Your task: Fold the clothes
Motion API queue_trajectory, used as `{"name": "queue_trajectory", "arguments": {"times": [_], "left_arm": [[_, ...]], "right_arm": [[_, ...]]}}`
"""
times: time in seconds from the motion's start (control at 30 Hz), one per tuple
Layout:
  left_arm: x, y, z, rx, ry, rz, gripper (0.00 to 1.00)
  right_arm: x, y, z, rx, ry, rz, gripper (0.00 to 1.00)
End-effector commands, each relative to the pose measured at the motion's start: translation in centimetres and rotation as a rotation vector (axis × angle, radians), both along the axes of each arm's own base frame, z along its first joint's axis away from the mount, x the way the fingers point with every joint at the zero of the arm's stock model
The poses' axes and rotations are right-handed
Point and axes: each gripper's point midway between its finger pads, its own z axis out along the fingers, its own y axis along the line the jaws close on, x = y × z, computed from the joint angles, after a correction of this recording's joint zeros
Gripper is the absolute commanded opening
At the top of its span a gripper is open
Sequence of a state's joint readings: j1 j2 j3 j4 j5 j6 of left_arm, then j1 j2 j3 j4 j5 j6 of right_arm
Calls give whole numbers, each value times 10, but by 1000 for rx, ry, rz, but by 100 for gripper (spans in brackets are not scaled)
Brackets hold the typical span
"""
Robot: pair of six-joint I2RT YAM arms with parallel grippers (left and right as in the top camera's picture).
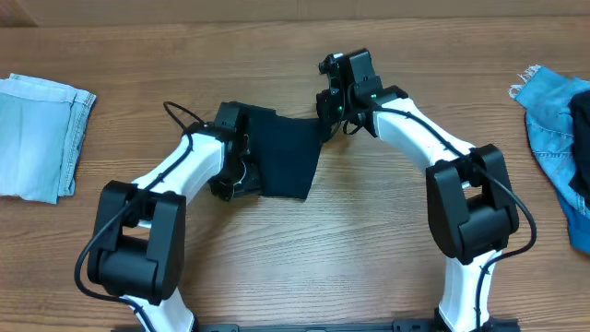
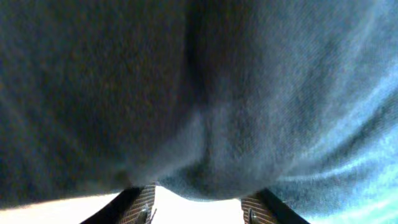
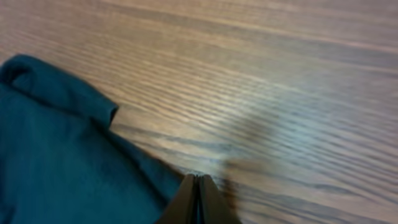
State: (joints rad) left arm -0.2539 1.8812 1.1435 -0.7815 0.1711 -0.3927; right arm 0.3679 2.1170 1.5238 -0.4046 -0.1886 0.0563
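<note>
**Overhead.**
- Navy garment (image 1: 286, 152): thin, soft, matte. It is folded to a small four-sided block, narrower at its near edge, and lies mid-table.
- Wooden table (image 1: 369, 249): grained, brown. There is bare board on the far side of the garment and a wide bare stretch on its near side.
- Left gripper (image 1: 238, 159): at the garment's left edge, touching it.
- Right gripper (image 1: 337, 103): at the garment's far right corner.
- Pale blue denim piece (image 1: 37, 138): folded flat, well left of the garment.
- Brighter blue denim piece (image 1: 551, 120): rumpled with a frayed edge, well right of the garment at the table's border.

**Left wrist.**
- The garment (image 2: 186, 93) fills the frame with fine knit and soft creases.
- Left claw (image 2: 199, 208): the fingers (image 2: 140, 204) stand apart at the frame's foot. Their tips are buried under cloth, so it cannot be told whether they pinch it.

**Right wrist.**
- Right claw (image 3: 198, 198): the jaws are pressed together with nothing seen between them.
- The garment (image 3: 56, 155) lies left of the claw, and its edge runs up to the fingertips. One corner is rolled into a small loop.
- Right of the garment the table (image 3: 280, 93) is bare.
</note>
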Motion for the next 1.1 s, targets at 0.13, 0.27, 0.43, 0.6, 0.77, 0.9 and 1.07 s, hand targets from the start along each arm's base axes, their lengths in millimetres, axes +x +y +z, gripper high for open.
{"name": "queue_trajectory", "arguments": {"times": [0.13,0.27,0.43,0.6,0.77,0.9,1.07], "left_arm": [[25,12,-9,77,-118,14,54],[47,24,-6,120,-208,32,62],[90,45,8,120,-362,60,69],[133,68,39,102,-495,139,80],[150,78,88,86,-485,148,86],[146,80,130,88,-431,163,87],[99,81,110,71,-194,384,89]], "right_arm": [[-20,12,-33,74,169,8,6],[-39,13,-40,75,271,-18,4],[-74,23,-49,55,399,5,4],[-103,51,-51,30,440,81,4],[-99,52,-29,-18,356,75,4],[-84,43,22,18,240,70,5],[-65,17,53,38,161,14,23]]}}
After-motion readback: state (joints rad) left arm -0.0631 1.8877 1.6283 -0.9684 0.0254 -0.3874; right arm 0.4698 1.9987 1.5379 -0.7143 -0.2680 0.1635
